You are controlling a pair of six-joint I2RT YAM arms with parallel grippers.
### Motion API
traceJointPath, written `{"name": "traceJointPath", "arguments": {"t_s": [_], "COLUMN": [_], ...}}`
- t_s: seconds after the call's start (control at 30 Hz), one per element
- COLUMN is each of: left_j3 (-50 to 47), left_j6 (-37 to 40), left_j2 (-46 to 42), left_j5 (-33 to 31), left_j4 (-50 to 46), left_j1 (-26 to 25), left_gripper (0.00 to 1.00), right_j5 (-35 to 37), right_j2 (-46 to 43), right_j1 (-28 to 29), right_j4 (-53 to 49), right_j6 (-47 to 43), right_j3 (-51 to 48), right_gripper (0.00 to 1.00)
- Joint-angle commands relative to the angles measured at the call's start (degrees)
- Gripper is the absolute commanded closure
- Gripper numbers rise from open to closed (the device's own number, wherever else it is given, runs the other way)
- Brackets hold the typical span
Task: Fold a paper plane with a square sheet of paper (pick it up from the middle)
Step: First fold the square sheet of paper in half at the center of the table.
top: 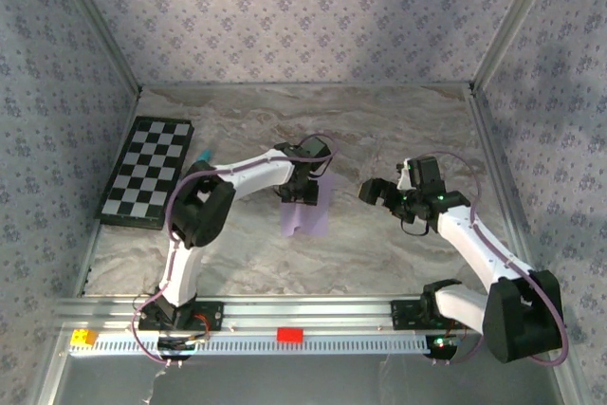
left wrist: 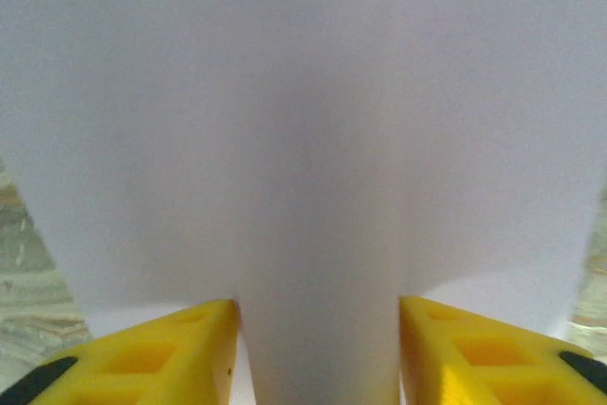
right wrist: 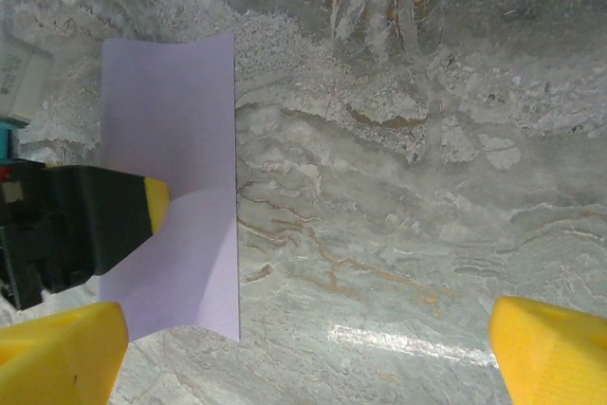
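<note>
Your left gripper (top: 300, 193) is hanging over the middle of the marble-patterned table (top: 398, 120), pinching the square sheet of paper (top: 309, 217) between its yellow fingers (left wrist: 180, 348). Through the left wrist camera, the pale lilac sheet (left wrist: 303, 120) is rising in a soft ridge that is filling the gap between the two fingers and touching both. The jaws are standing partway in, gripping that ridge. From the right wrist camera, the sheet (right wrist: 180, 111) is showing a curved upper edge, with one yellow-tipped finger (right wrist: 152, 204) of the left gripper pressing in at its left side. Whether the paper is clearing the table (right wrist: 427, 187) you cannot tell. Your right gripper (top: 372, 193) is hovering just to the right of the sheet, apart from it, jaws standing wide and holding nothing. A black-and-white checkerboard (top: 147, 170) is lying along the table's left edge, well apart from the paper.
</note>
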Motion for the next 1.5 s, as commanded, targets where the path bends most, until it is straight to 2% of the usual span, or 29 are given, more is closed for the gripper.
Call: {"name": "traceJointPath", "arguments": {"t_s": [0.0, 0.07, 0.13, 0.43, 0.63, 0.7, 0.93, 1.3, 1.47], "left_j3": [-1.70, -2.68, -3.41, -11.09, -17.91, -20.40, -25.25, -30.21, -29.62], "left_j6": [-0.34, -0.67, -1.60, -13.69, -24.05, -27.19, -26.99, -24.69, -22.44], "left_j2": [-5.06, -6.64, -7.98, -11.75, -10.82, -10.04, -9.11, -9.12, -9.57], "left_j5": [-0.01, 0.89, 2.90, 25.36, 32.59, 32.93, 28.43, 22.40, 19.97], "left_j4": [3.90, 5.89, 7.93, 29.99, 48.49, 53.73, 54.50, 52.52, 48.34], "left_j1": [-0.30, -0.26, -0.18, 1.48, 1.55, 1.55, 1.50, 1.50, 1.25], "left_gripper": [0.59, 0.65, 0.65, 0.63, 0.62, 0.62, 0.62, 0.60, 0.55], "right_j5": [1.67, 2.59, 3.76, 7.90, 0.32, -1.67, -7.32, -7.62, -7.25], "right_j2": [-1.36, -1.89, -2.49, -9.85, -12.53, -12.07, -8.28, -3.64, -2.73], "right_j1": [0.30, 0.17, -0.12, -1.45, -2.06, -1.99, -2.04, -0.07, 0.64], "right_j4": [-1.72, -2.08, -2.60, 0.03, 5.60, 6.00, 7.16, 7.56, 7.48], "right_j6": [1.40, 1.70, 1.73, 4.39, 3.57, 3.49, 3.32, 3.77, 3.68], "right_j3": [1.10, 1.15, 1.24, -0.28, -2.90, -2.89, -2.63, -2.04, -2.03], "right_gripper": [0.00, 0.00, 0.00, 0.00, 0.00, 0.00, 0.03, 0.05, 0.05]}}
